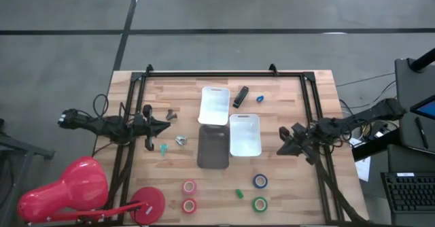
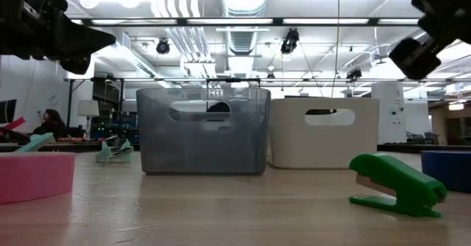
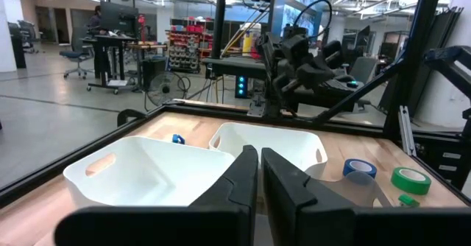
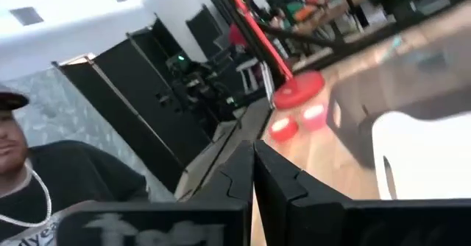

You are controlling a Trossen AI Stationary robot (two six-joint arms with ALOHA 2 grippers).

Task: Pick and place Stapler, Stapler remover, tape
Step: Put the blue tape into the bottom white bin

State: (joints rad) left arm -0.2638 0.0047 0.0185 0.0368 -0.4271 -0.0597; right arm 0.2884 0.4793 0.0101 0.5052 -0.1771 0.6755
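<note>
1. Wooden desk (image 1: 285, 91) carries three trays in the middle: two white trays (image 1: 215, 105) (image 1: 245, 134) and a grey tray (image 1: 213, 147) touching them.
2. Tape along the near edge: two red rolls (image 1: 189, 186) (image 1: 189, 205) side by side, a blue roll (image 1: 260, 181) with a green roll (image 1: 259, 204) just beside it.
3. Green stapler lies between the red and blue rolls; a teal stapler remover and a silvery one (image 1: 181, 140) lie left of the grey tray.
4. Black stapler (image 1: 240, 96) lies beside the far white tray; a small blue item (image 1: 259, 98) is near it.
5. Left tool (image 1: 165, 126) hovers above the desk's left side, fingers pressed together, holding nothing.
6. Right tool (image 1: 282, 147) hovers right of the white trays, fingers pressed together, empty.
</note>
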